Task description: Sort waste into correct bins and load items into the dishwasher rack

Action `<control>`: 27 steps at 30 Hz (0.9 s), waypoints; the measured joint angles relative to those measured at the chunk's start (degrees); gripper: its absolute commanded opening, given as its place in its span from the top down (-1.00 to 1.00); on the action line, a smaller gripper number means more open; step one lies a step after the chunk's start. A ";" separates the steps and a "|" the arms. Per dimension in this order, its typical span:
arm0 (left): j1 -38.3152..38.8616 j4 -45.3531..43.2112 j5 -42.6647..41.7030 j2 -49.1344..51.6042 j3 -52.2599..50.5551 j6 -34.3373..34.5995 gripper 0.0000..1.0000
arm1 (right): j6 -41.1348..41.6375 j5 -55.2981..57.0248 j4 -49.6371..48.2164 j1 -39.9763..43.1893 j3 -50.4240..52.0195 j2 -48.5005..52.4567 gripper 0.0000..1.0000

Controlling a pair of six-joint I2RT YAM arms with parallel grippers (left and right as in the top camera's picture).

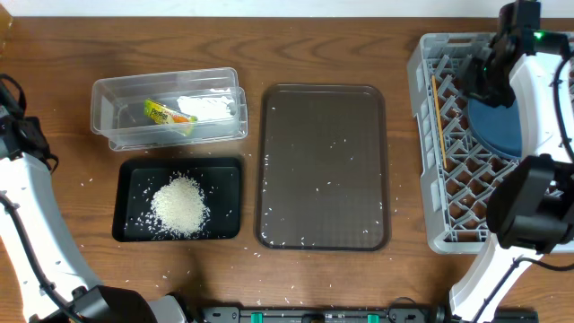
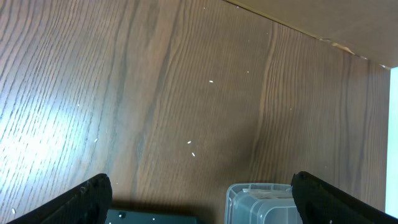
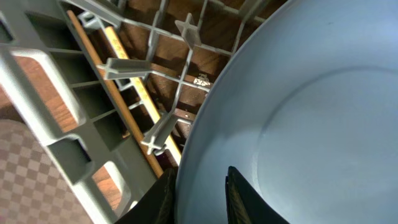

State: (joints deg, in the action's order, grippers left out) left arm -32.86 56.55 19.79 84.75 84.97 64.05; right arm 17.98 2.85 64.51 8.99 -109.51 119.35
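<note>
The large dark-blue bowl (image 1: 499, 124) stands tilted in the grey dishwasher rack (image 1: 429, 144). My right gripper (image 3: 200, 175) is shut on its rim, one finger outside and one inside the bowl (image 3: 298, 112). Wooden chopsticks (image 1: 439, 121) lie along the rack's left side, and the right wrist view shows the chopsticks (image 3: 112, 93) on the lattice. A rice pile (image 1: 179, 205) lies in the black tray (image 1: 130, 202). The clear tub (image 1: 108, 112) holds the yellow-green wrapper (image 1: 169, 115) and the white napkin (image 1: 208, 106). My left gripper (image 2: 200, 177) hangs open and empty over bare table beside the tub (image 2: 258, 202).
A larger brown serving tray (image 1: 323, 166) lies in the middle with a few stray rice grains on it. Loose grains dot the table around the black tray. The right arm's white body (image 1: 538, 135) covers the rack's right part.
</note>
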 measured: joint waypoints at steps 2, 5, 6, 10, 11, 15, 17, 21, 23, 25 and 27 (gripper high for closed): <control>0.00 0.00 -0.02 0.00 0.00 0.00 -0.89 | 0.04 0.00 -0.02 -0.02 0.00 0.17 0.66; 0.00 0.00 -0.02 0.00 0.00 0.00 -0.89 | 0.66 0.09 -0.02 -0.02 0.00 0.17 0.97; 0.00 0.00 -0.02 0.00 0.00 0.00 -0.89 | 0.61 0.17 -0.02 -0.02 0.00 0.17 0.98; 0.00 0.00 -0.02 0.00 0.00 0.00 -0.89 | 0.74 0.68 -0.02 -0.02 -0.02 0.04 0.98; 0.00 0.00 -0.02 0.00 0.00 0.00 -0.89 | 0.74 0.59 0.00 -0.02 -0.02 0.04 0.98; 0.00 0.00 -0.02 0.00 0.00 0.00 -0.89 | 0.63 -1.62 0.00 0.04 -0.07 -0.66 0.98; 0.00 0.00 -0.02 0.00 0.00 0.00 -0.89 | -0.26 -4.79 -0.44 0.33 -0.35 -1.88 0.98; 0.00 0.00 -0.02 0.00 0.00 0.00 -0.89 | -2.73 -12.63 -3.13 0.76 -1.09 -5.62 0.98; 0.00 0.00 0.00 0.00 0.00 -0.02 -0.90 | -3.61 -17.16 -5.16 1.05 -1.38 -8.02 0.98; 0.00 0.00 -0.02 0.00 0.00 -0.02 -0.89 | -4.42 -21.42 -7.15 1.22 -1.53 -9.79 0.98; 0.00 0.00 0.00 0.00 0.00 0.00 -0.90 | -5.35 -25.97 -9.31 1.25 -1.88 -10.75 0.98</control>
State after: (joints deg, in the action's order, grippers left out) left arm -32.86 56.55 19.79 84.75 84.97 64.05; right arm 12.62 -23.11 55.20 10.24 -111.39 108.60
